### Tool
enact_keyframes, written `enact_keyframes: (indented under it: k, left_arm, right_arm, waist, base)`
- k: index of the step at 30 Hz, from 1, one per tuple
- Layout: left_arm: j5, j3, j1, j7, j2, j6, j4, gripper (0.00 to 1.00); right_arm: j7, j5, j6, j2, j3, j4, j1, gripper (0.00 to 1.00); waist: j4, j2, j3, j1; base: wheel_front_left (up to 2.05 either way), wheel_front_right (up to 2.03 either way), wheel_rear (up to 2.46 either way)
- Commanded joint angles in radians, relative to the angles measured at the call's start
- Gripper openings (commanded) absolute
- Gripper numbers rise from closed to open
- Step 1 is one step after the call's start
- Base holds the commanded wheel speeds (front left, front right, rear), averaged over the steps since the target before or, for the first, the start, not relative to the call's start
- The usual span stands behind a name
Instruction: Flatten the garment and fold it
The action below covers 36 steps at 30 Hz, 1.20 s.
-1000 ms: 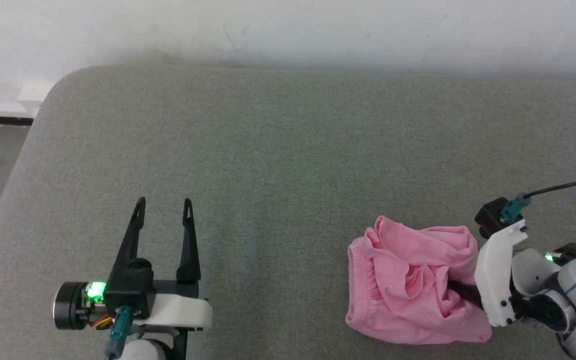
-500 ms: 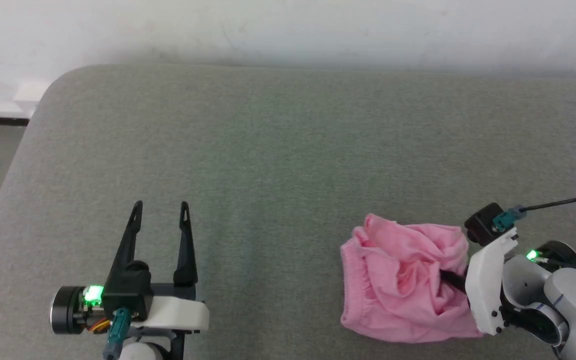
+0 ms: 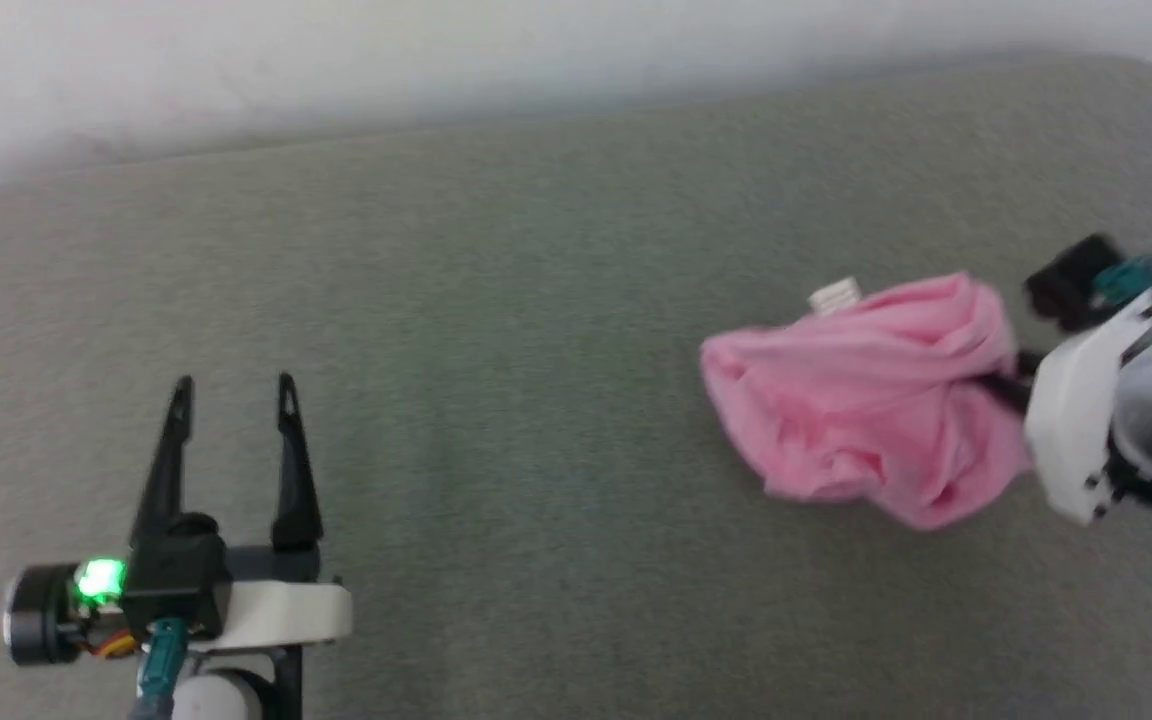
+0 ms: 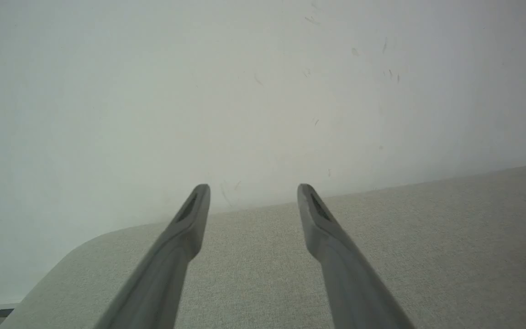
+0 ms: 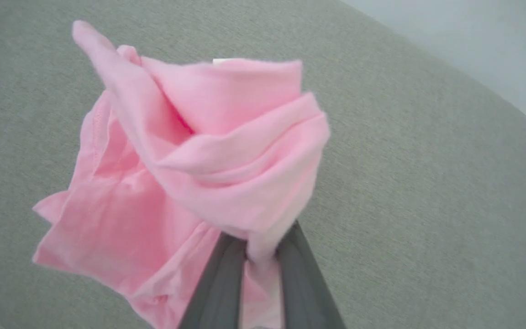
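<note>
Right gripper (image 5: 260, 246) has its jaws pinched narrow on the pink shorts (image 3: 866, 400), bunched up over the counter's (image 3: 536, 300) right side. A small white tag (image 3: 834, 297) pokes out at their far edge, its writing too blurred to read. Left gripper (image 3: 234, 385) hovers over the counter's left side, jaws wide.

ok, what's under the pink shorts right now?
Grey cushion shows all around the shorts, bunched in the shut right gripper. The patch directly beneath is covered by cloth, so nothing there can be confirmed.
</note>
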Motion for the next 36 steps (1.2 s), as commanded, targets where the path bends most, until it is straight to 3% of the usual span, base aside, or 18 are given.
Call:
enact_keyframes:
  k: [1,9,16,27,28,29,33,36]
  left_arm:
    - [0.007,0.008,-0.024,-0.005,0.014,0.002,-0.009,1.0]
    - [0.035,0.006,-0.099,-0.005,0.105,-0.016,-0.051,1.0]
    - [0.04,-0.021,-0.156,-0.005,0.134,-0.011,-0.09,1.0]
    - [0.03,-0.061,-0.194,-0.005,0.14,0.024,-0.113,1.0]
    - [0.027,-0.064,-0.195,-0.005,0.138,0.028,-0.111,1.0]
    - [0.024,-0.067,-0.194,-0.005,0.136,0.032,-0.108,1.0]
    - [0.011,-0.078,-0.179,-0.005,0.124,0.047,-0.096,1.0]
    - [0.002,-0.082,-0.159,-0.005,0.113,0.059,-0.085,1.0]
  right_arm:
    - [-0.006,-0.007,-0.002,-0.006,-0.012,0.013,-0.021,0.0]
    - [-0.066,-0.086,-0.002,-0.035,-0.088,0.219,-0.125,0.0]
    - [-0.135,-0.182,-0.002,-0.055,-0.183,0.459,-0.217,0.0]
    - [-0.216,-0.307,-0.002,0.002,-0.345,0.76,-0.352,0.0]
    - [-0.215,-0.31,-0.002,0.009,-0.357,0.783,-0.356,0.08]
    - [-0.216,-0.315,-0.002,0.015,-0.367,0.803,-0.358,0.98]
    - [-0.276,-0.372,-0.002,0.002,-0.391,0.852,-0.37,1.0]
    - [-0.385,-0.45,-0.002,-0.022,-0.417,0.856,-0.388,1.0]
  waist:
    - [-0.138,-0.0002,0.122,-0.0001]
    - [-0.209,-0.0002,0.269,-0.0001]
    - [-0.177,-0.0002,0.351,-0.0001]
    - [-0.125,-0.0002,0.387,-0.0001]
    - [-0.122,-0.0002,0.379,-0.0001]
    - [-0.119,-0.0002,0.369,-0.0001]
    - [-0.108,-0.0002,0.306,-0.0001]
    - [-0.097,-0.0002,0.247,-0.0001]
  base:
    - [0.0,0.0,0.0]
    - [0.0,0.0,0.0]
    - [0.0,0.0,0.0]
    - [0.0,0.0,0.0]
    - [0.0,0.0,0.0]
    - [0.0,0.0,0.0]
    - [0.0,0.0,0.0]
    - [0.0,0.0,0.0]
